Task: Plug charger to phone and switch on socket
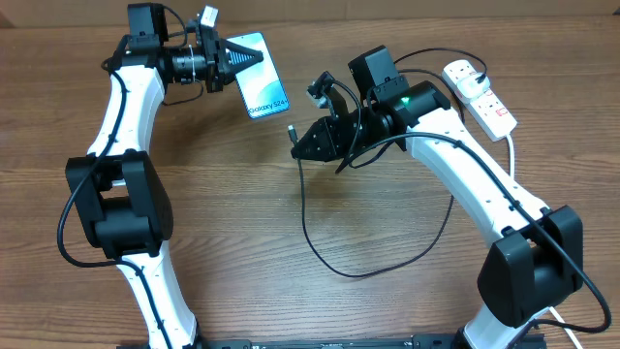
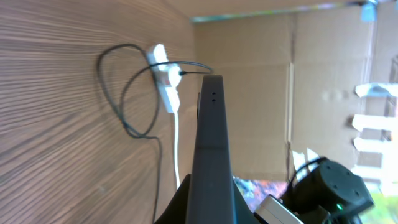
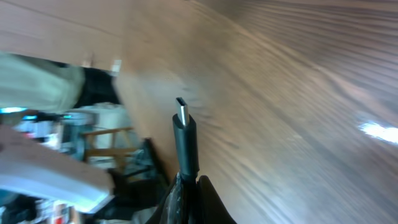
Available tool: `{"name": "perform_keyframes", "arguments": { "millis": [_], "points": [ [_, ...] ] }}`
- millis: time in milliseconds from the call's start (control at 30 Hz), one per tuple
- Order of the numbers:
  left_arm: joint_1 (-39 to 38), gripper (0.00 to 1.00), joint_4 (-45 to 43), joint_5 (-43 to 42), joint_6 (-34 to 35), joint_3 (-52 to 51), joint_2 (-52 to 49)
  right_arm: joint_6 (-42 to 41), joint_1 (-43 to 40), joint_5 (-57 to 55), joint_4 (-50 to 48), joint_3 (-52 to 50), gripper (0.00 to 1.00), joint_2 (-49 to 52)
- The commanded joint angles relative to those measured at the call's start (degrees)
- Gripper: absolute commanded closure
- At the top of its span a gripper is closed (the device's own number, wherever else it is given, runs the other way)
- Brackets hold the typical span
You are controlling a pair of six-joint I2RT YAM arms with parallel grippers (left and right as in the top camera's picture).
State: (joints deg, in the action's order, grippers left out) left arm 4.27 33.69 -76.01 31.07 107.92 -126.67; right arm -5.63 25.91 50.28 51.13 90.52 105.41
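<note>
The phone [image 1: 260, 78], light blue lit screen, is held at its far end by my left gripper [image 1: 254, 58], which is shut on it and tilts it up. In the left wrist view the phone shows edge-on as a dark bar [image 2: 212, 149]. My right gripper [image 1: 300, 147] is shut on the charger's black connector [image 1: 292, 133], a little right of and below the phone's near end. The connector tip [image 3: 185, 127] points up from the fingers in the right wrist view. The black cable [image 1: 320, 247] loops over the table. The white socket [image 1: 480, 95] lies at the far right.
The socket's thick white cord [image 1: 511, 145] runs down past the right arm; in the left wrist view the socket [image 2: 163, 74] and cable loop [image 2: 121, 93] lie on the wood. Cardboard walls stand behind the table.
</note>
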Motion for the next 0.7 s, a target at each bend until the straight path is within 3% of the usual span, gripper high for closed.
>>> {"name": "perform_keyframes", "arguments": {
  "millis": [0, 300, 667],
  "points": [
    [0.11, 0.96, -2.51, -9.42, 0.09, 0.17, 1.16, -3.39, -0.26, 6.38, -0.98, 0.63, 0.96, -0.50],
    [0.11, 0.96, -2.71, -12.61, 1.95, 0.17, 1.16, -12.17, -0.26, 6.40, -7.45, 0.04, 0.96, 1.03],
    [0.11, 0.96, -2.71, -14.12, 1.95, 0.17, 1.16, -15.28, -0.15, 6.36, -10.34, -0.57, 0.96, 1.14]
  ]
}}
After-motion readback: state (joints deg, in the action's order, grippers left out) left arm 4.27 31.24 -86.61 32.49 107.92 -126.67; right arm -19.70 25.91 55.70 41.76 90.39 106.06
